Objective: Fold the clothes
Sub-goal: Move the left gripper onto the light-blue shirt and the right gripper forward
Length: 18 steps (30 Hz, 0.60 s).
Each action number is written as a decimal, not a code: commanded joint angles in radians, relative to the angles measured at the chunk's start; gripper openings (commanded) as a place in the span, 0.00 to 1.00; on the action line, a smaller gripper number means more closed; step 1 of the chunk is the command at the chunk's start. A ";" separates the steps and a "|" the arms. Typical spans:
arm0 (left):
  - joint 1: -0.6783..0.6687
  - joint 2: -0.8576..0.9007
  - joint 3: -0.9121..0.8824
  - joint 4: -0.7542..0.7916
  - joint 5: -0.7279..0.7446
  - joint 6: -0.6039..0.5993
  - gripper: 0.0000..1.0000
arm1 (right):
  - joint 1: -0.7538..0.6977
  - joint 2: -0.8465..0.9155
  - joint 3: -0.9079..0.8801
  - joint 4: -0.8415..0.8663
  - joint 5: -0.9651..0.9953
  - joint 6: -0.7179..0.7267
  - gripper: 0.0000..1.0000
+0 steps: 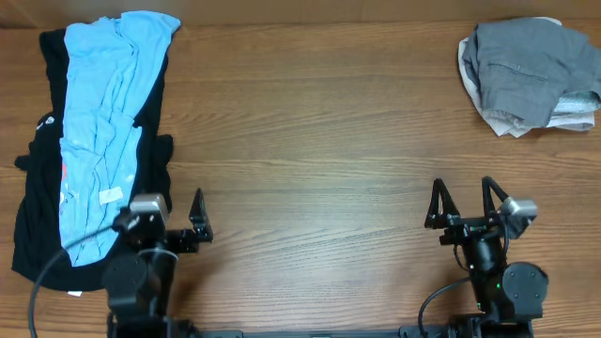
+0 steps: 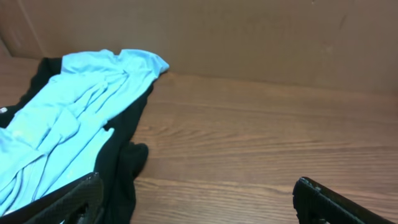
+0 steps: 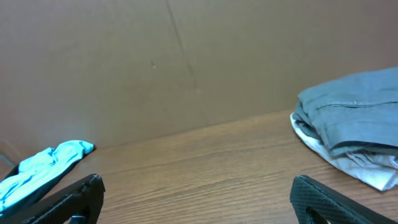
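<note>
Folding not begun, by appearance: light blue T-shirt (image 1: pixel 103 122) lies crumpled atop black garment (image 1: pixel 36 225) at frame left; grey garments (image 1: pixel 531 70) sit heaped at upper right. Left gripper (image 1: pixel 171 211) and right gripper (image 1: pixel 462 192) sit at lower edge, jaws apart, holding nothing. Surface: wood-grain table (image 1: pixel 319 141). Backdrop: plain brown wall (image 3: pixel 186 62).

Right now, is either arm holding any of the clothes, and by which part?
Nothing is held. The left gripper and right gripper are both open with nothing in them. The light blue T-shirt lies loose.
</note>
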 commanded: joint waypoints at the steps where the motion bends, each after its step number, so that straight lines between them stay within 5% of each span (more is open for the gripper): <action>1: 0.006 0.154 0.140 -0.029 0.052 -0.008 1.00 | -0.004 0.090 0.111 -0.034 -0.032 -0.005 1.00; 12: 0.005 0.762 0.732 -0.460 0.201 0.057 1.00 | -0.004 0.544 0.548 -0.388 -0.089 -0.055 1.00; 18: 0.005 0.969 0.931 -0.530 0.245 0.113 1.00 | -0.003 0.817 0.770 -0.548 -0.214 -0.079 1.00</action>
